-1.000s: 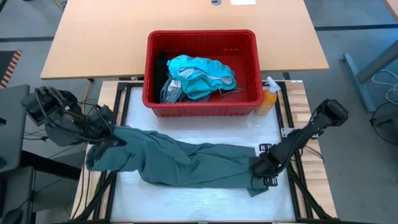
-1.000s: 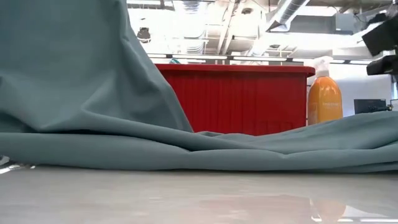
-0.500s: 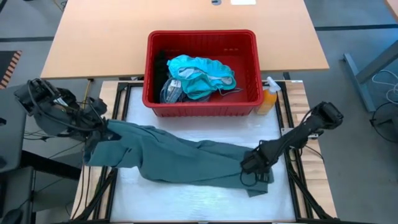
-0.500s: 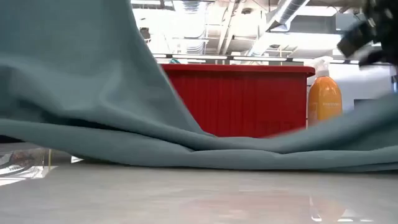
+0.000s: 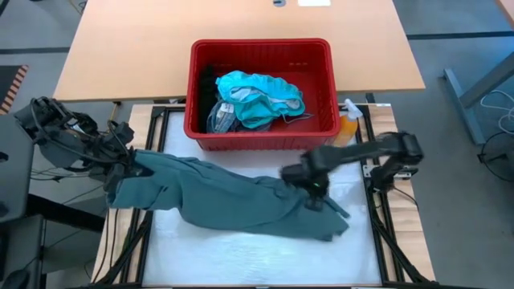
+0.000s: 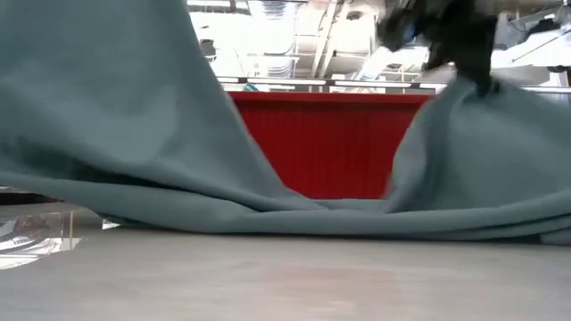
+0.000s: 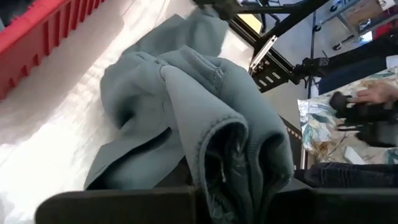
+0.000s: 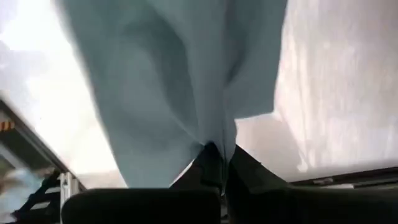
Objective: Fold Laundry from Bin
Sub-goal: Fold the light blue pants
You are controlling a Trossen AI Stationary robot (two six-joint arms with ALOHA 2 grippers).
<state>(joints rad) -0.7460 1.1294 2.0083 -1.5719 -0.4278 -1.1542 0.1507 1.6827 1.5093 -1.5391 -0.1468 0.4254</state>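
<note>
High view: right gripper (image 5: 315, 186), jaws newly clamped on grey-green garment (image 5: 233, 205), carrying its end inward toward left gripper (image 5: 120, 160), also clamped; fold beginning.

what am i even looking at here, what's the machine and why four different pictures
It is a robot with two dark arms at a table, seen by four cameras at once: one overhead, one level with the tabletop, and one on each wrist. A grey-green garment lies stretched across the white table. The left gripper is shut on one end of it, and the right gripper is shut on the other end, lifted above the table. Behind it stands a red bin holding more laundry, including teal clothes, with an orange spray bottle beside it. The left wrist view also catches a person's hand off the table.
</note>
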